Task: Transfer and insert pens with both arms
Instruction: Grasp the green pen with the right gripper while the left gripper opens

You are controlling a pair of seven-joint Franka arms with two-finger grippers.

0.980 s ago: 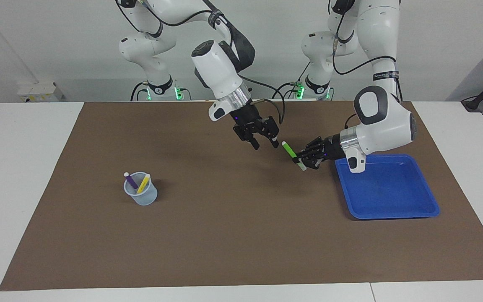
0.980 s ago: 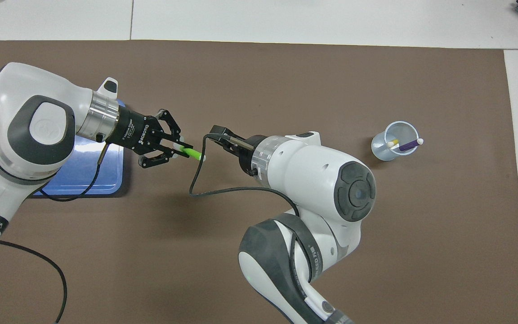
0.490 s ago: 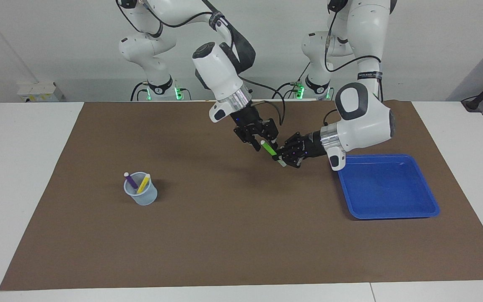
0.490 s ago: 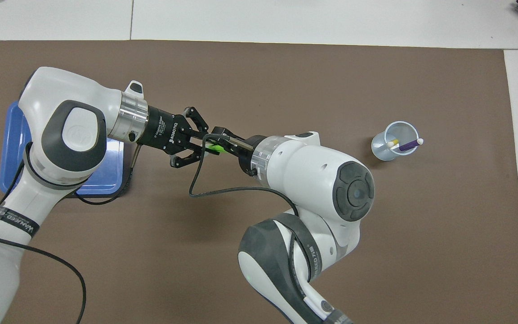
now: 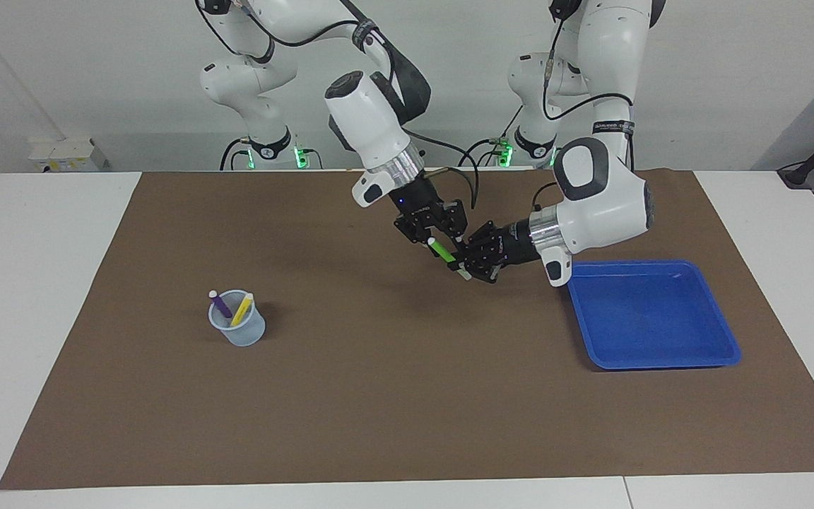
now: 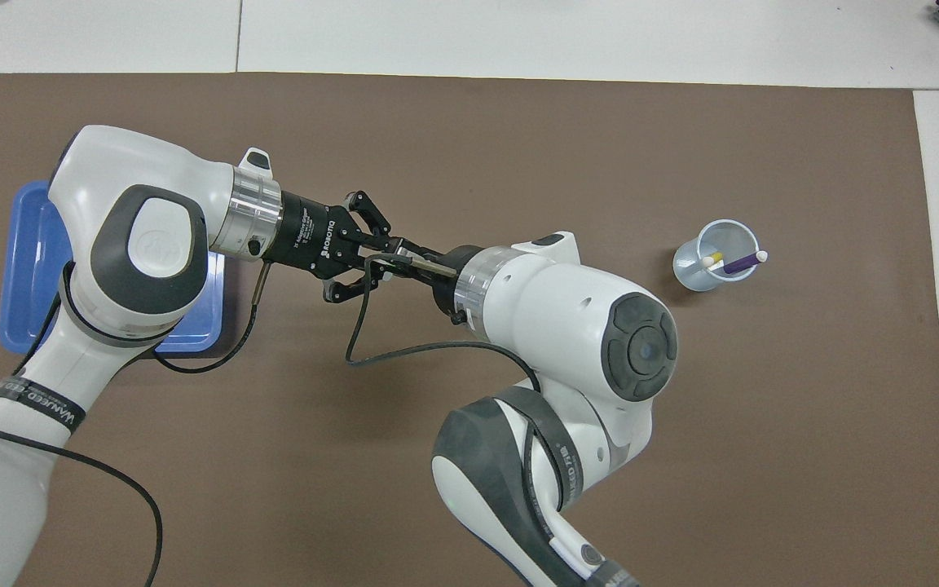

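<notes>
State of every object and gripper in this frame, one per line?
Green pen: in the air over the mat, tilted, held by the left gripper.
Right gripper: at the green pen's upper end, grip unclear.
Purple pen: leaning in the cup.
Yellow pen: leaning in the cup.
Cup: upright.
Blue tray: empty.

Bright green pen [image 5: 442,252], purple pen [image 5: 220,305], yellow pen [image 5: 242,309], pale-blue cup [image 5: 239,332], blue tray [image 5: 651,353], brown mat [image 5: 407,396]
</notes>
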